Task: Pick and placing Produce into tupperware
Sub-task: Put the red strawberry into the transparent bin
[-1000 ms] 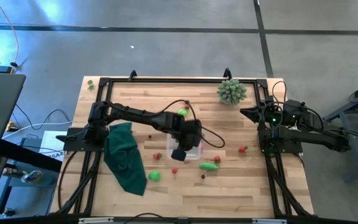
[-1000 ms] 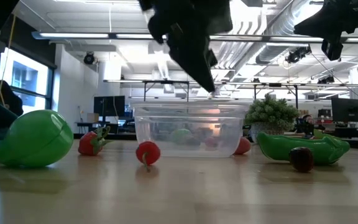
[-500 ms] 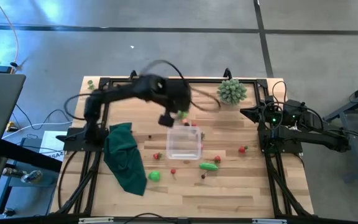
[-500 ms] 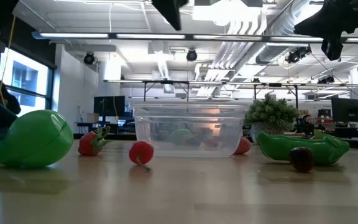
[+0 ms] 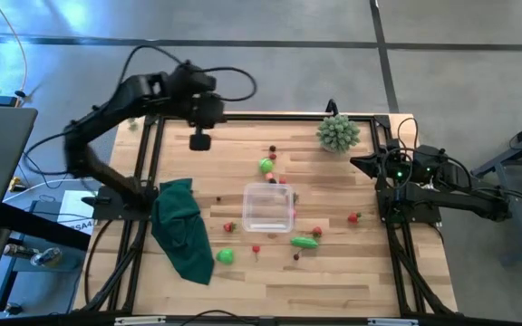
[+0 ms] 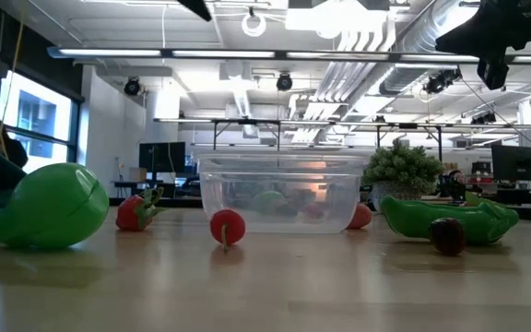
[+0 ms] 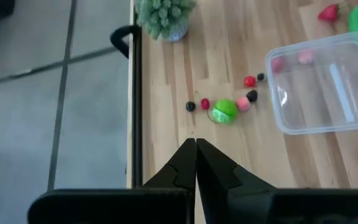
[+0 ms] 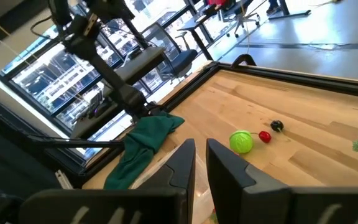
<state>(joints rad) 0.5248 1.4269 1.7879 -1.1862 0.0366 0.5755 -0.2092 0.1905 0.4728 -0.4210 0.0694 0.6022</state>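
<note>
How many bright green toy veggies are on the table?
3: a round green ball beyond the clear plastic tub, a long green pod by its near right corner, a green round piece beside the dark green cloth. Others may be hidden.

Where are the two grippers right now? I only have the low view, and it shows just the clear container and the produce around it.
Observer: The left gripper hangs near the black rail at the table's edge, well apart from the tupperware. Its fingers are shut with nothing between them.
Operator: And the right one?
Observer: The right gripper waits at the table's right side, by the spiky plant, holding nothing.
Operator: Is anything in the container?
Observer: Yes. The left wrist view shows two pinkish pieces inside it, near one wall.
</note>
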